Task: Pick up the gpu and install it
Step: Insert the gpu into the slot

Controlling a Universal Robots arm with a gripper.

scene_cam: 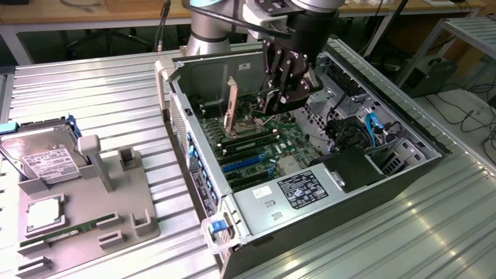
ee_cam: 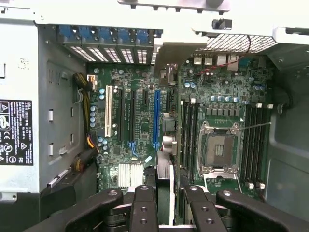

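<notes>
The open computer case (scene_cam: 256,221) is lying on its side on the ribbed metal table (scene_cam: 101,93), its motherboard (ee_cam: 140,125) facing up. Above it the arm's gripper (scene_cam: 283,93) is hanging inside the case, fingers (ee_cam: 144,208) clamping on the gpu (ee_cam: 166,188), which is hanging edge-down directly below the claw. In the wrist view the card's long axis is running parallel to the blue expansion slot (ee_cam: 156,118), seemingly just beside that slot rather than over it

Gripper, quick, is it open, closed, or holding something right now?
Gripper: closed on the gpu, held edge-on over the open case's motherboard.
</notes>
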